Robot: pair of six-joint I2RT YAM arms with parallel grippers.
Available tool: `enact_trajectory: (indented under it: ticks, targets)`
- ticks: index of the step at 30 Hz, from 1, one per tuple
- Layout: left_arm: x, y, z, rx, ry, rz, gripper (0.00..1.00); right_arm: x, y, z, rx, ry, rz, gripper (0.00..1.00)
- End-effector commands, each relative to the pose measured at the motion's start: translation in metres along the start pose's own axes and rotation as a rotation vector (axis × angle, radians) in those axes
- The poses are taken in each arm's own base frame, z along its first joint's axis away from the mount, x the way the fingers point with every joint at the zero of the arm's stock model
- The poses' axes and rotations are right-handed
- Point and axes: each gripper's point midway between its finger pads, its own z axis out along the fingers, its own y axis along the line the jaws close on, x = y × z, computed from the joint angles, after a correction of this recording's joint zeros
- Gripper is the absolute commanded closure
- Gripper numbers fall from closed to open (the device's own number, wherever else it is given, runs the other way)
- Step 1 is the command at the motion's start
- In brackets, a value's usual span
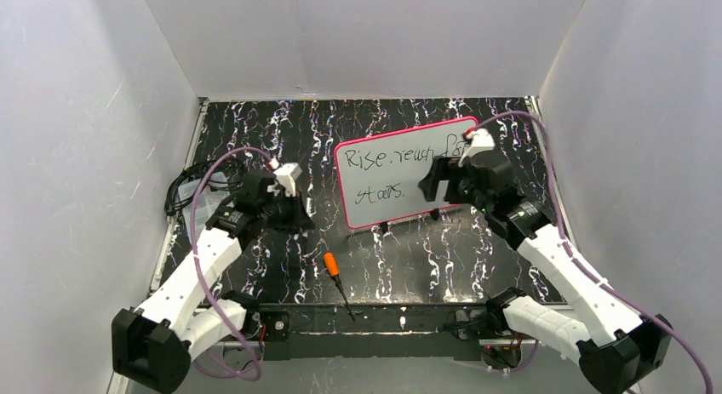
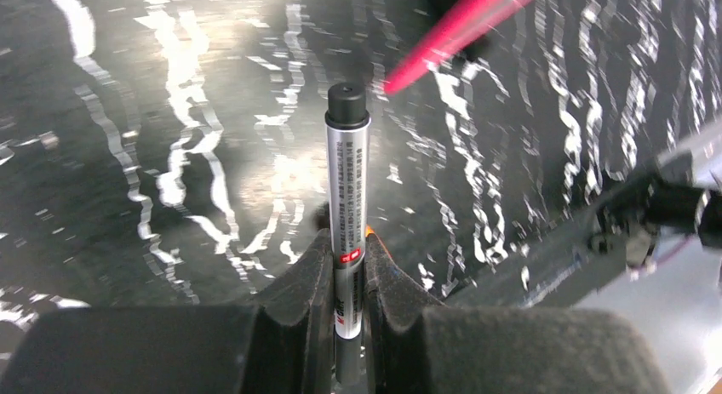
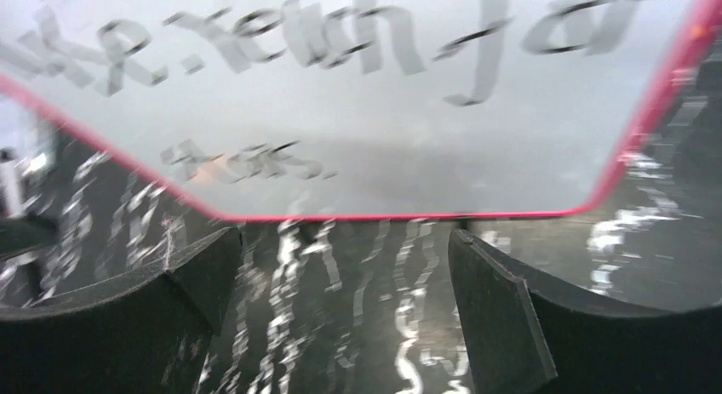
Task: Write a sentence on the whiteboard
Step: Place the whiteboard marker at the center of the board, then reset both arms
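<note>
In the top view the whiteboard (image 1: pixel 404 205) stands upright in the upper middle of the frame, a little to the right. The sentence (image 1: pixel 383 158) fills it in two lines, so I judge the writing finished and the step now is to clear away. My right gripper (image 1: pixel 432 183) hangs just in front of the board's right half. My left gripper (image 1: pixel 292 214) is at middle left, well apart from the board. An orange-handled tool (image 1: pixel 330 263) lies on the table (image 1: pixel 255 139) below the centre.

In the left wrist view the claw is clamped on a marker (image 2: pixel 347 173), its black end toward the top of the frame. I would carry it low and lay it down away from the board's pink corner at upper right.

In the right wrist view the jaws stand wide apart with nothing between them, and the board's lower edge is just ahead. I would draw this arm straight back, so that nothing catches the frame or smears the ink.
</note>
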Motion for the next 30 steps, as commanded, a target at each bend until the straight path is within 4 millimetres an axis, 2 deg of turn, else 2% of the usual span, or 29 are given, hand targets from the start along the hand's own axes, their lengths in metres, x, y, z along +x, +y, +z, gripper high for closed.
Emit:
enact_trajectory:
  ticks: [1,3,6,11,14,17,18,20,23,26,28,30]
  targets:
    - [-0.001,0.049,-0.002,-0.148,0.034,-0.195,0.97,-0.063,-0.061,-0.029,0.248,-0.247,-0.06,0.01]
    - [-0.011,0.067,-0.001,-0.181,0.02,-0.242,0.92,-0.075,-0.081,-0.04,0.332,-0.324,-0.054,0.01]
    - [-0.02,0.088,0.002,-0.235,0.032,-0.275,0.84,-0.084,-0.101,-0.055,0.431,-0.402,-0.058,0.01]
    - [-0.017,0.101,0.016,-0.252,0.115,-0.296,0.75,-0.085,-0.112,-0.079,0.497,-0.477,-0.074,0.01]
    - [-0.018,0.104,0.017,-0.263,0.128,-0.293,0.57,-0.082,-0.116,-0.089,0.515,-0.508,-0.073,0.01]
    - [-0.03,0.104,0.008,-0.284,0.065,-0.259,0.25,-0.084,-0.114,-0.096,0.504,-0.542,-0.067,0.01]
    - [-0.038,0.105,0.001,-0.305,0.019,-0.235,0.14,-0.085,-0.114,-0.098,0.504,-0.552,-0.067,0.01]
    - [-0.057,0.107,-0.016,-0.354,-0.094,-0.185,0.07,-0.087,-0.113,-0.102,0.5,-0.567,-0.074,0.01]
    - [-0.095,0.102,-0.059,-0.427,-0.344,-0.097,0.02,-0.09,-0.11,-0.109,0.491,-0.583,-0.089,0.01]
    - [-0.126,0.09,-0.107,-0.47,-0.604,0.002,0.02,-0.091,-0.109,-0.115,0.485,-0.593,-0.102,0.01]
    - [-0.139,0.083,-0.136,-0.501,-0.754,0.056,0.02,-0.091,-0.108,-0.119,0.48,-0.609,-0.109,0.01]
    - [-0.142,0.082,-0.156,-0.542,-0.843,0.078,0.02,-0.091,-0.108,-0.121,0.48,-0.622,-0.111,0.01]
